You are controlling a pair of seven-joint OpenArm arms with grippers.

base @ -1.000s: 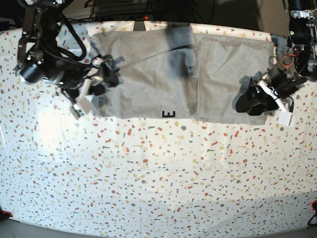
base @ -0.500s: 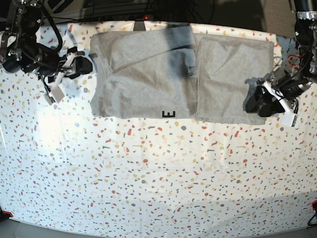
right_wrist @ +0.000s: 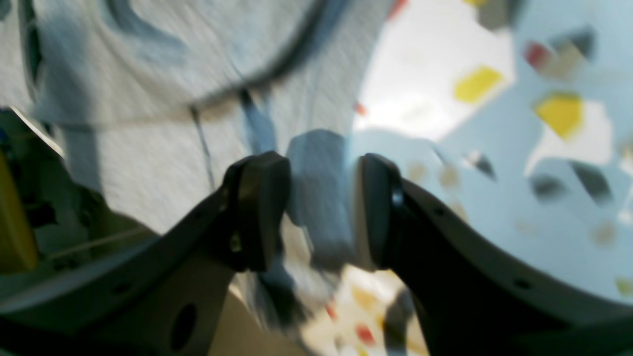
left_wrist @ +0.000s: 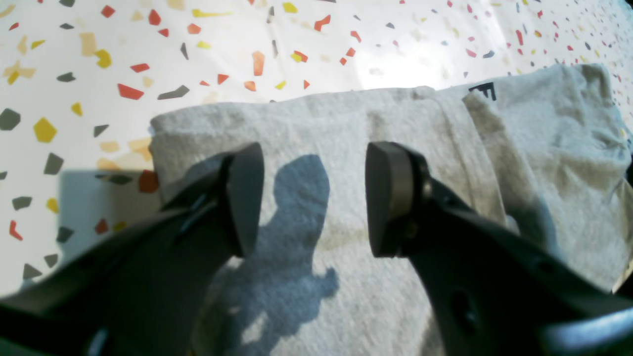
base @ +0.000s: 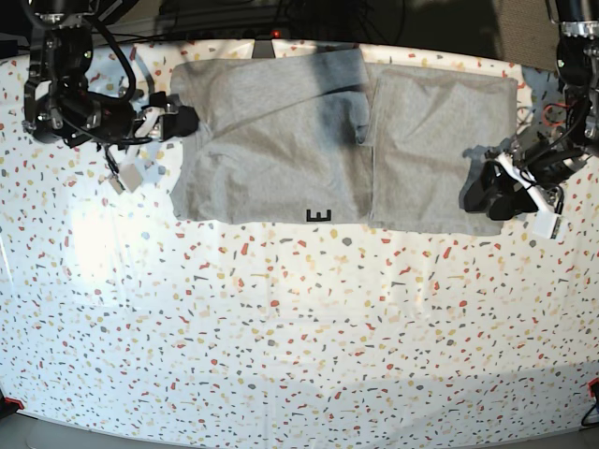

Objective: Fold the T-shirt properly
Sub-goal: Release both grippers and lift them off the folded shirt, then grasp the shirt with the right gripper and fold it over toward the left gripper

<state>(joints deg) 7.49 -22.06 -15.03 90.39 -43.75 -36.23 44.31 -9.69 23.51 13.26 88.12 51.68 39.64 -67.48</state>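
Note:
The light grey T-shirt (base: 281, 140) lies partly folded at the back of the table, its right panel (base: 440, 140) folded over, with a black letter (base: 318, 216) at its front edge. My left gripper (base: 475, 192) is on the base view's right. In the left wrist view it (left_wrist: 314, 198) is open and empty well above the shirt (left_wrist: 445, 173) near its front corner. My right gripper (base: 182, 122) is at the shirt's left edge. The blurred right wrist view shows it (right_wrist: 321, 212) open at the cloth's edge (right_wrist: 148, 99), holding nothing.
The white speckled table (base: 299, 327) stretches toward me in front of the shirt. Dark cables and equipment (base: 281, 19) line the back edge. White tags hang from both arms, one on the left (base: 124, 178) and one on the right (base: 543, 224).
My right gripper left the shirt's left edge, swung out to the left, and has come back to that edge. My left gripper shifted slightly right and then stayed still.

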